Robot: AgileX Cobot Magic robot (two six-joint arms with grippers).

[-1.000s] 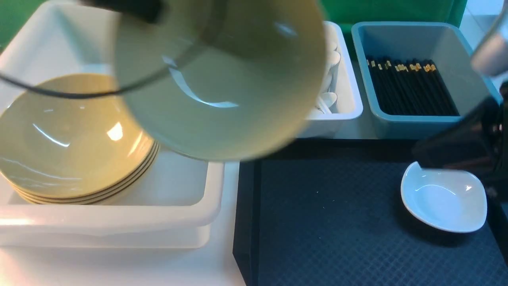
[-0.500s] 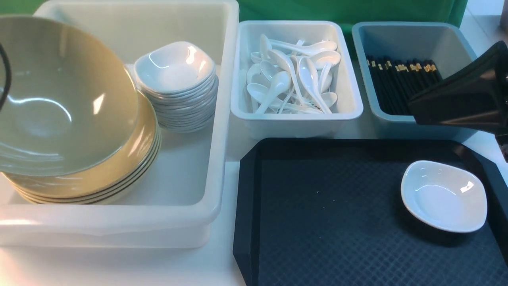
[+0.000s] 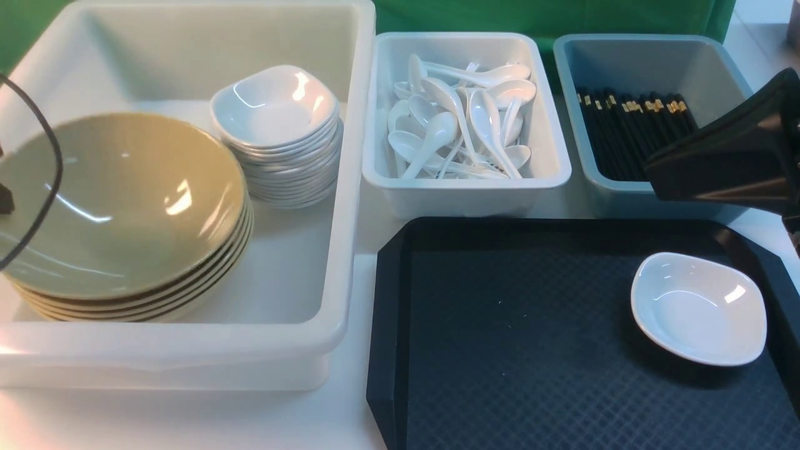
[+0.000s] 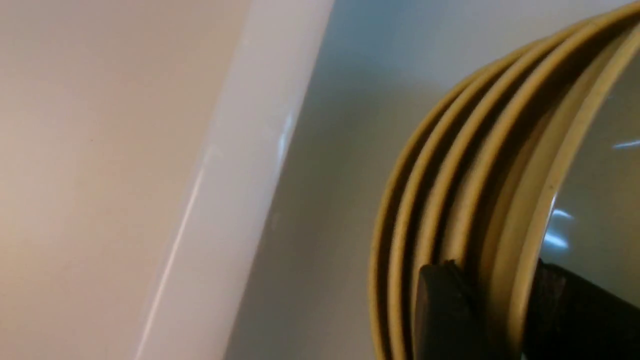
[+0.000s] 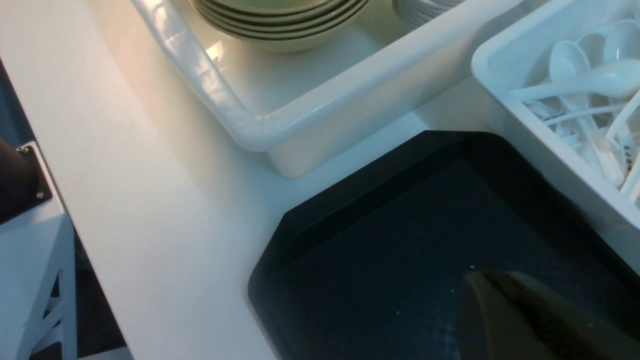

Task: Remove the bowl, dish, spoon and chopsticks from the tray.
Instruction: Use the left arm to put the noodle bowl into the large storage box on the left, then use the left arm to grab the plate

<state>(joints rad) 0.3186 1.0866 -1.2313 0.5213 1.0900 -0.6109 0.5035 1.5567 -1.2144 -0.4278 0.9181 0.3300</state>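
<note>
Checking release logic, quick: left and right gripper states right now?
left gripper: opening around the rim of the bowl.
right gripper: shut, holding nothing.

The left pincer [image 4: 495, 272] straddles the rim of the bowl [image 4: 590, 150]. One dark finger [image 4: 442, 310] sits outside the rim and the other inside, the two moving apart. The right pincer [image 3: 656, 167] reaches in from the right, angled leftward and down, its fingers meeting in one black wedge.
</note>
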